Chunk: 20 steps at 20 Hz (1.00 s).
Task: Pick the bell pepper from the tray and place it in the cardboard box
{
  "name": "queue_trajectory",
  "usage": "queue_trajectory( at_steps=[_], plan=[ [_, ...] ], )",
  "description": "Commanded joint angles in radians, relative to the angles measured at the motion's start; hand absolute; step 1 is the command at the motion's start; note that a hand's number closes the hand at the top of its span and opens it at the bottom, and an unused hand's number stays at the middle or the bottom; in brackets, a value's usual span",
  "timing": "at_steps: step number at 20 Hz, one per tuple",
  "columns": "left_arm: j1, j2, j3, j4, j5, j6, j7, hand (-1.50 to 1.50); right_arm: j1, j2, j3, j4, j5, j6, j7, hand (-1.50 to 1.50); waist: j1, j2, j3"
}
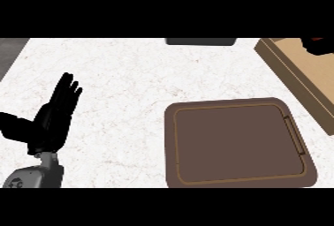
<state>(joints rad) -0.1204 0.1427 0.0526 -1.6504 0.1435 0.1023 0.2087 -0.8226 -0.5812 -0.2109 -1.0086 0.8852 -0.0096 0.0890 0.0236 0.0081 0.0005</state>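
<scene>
The brown tray (238, 142) lies at the lower right of the counter, and its inside is bare. Along the right edge runs the tan cardboard box (301, 75). Over the box's far end, at the view's top right corner, a black part of my right hand (316, 47) shows, mostly cut off by the frame. A small reddish patch, apparently the bell pepper (320, 39), sits right against that hand. My left hand (52, 117) rests open at the left, fingers up, well away from the tray.
A dark flat object (199, 41) lies at the counter's far edge, top centre. The white speckled counter (124, 79) stretches between my left hand and the tray. A grey strip (9, 53) borders the counter at the far left.
</scene>
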Motion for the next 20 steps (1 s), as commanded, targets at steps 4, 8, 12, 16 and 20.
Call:
queue_trajectory(
  at_steps=[4, 8, 12, 16, 20],
  plan=[
    [-0.047, -0.039, -0.042, 0.016, -0.044, 0.036, -0.001, 0.00, -0.060, -0.083, 0.057, 0.345, 0.140, -0.066, -0.128, 1.50, 0.024, 0.014, 0.001],
    [-0.013, -0.031, -0.040, 0.010, -0.032, 0.011, -0.014, 0.00, -0.046, -0.093, 0.122, 0.468, 0.207, 0.065, -0.077, -1.50, 0.031, 0.014, 0.000],
    [-0.041, -0.028, -0.034, -0.007, -0.024, 0.014, 0.015, 0.00, -0.131, -0.134, 0.054, 0.641, 0.161, 0.055, -0.214, -1.50, 0.032, 0.012, 0.002],
    [-0.029, -0.033, -0.029, 0.018, -0.020, 0.007, -0.011, 0.00, -0.120, -0.090, -0.045, 0.619, 0.075, -0.153, -0.297, -1.50, 0.028, 0.016, 0.004],
    [-0.052, -0.011, -0.008, -0.018, -0.011, 0.017, 0.039, 0.00, -0.129, -0.075, -0.162, 0.573, -0.051, -0.266, -0.438, -1.50, 0.022, 0.009, 0.006]
  ],
)
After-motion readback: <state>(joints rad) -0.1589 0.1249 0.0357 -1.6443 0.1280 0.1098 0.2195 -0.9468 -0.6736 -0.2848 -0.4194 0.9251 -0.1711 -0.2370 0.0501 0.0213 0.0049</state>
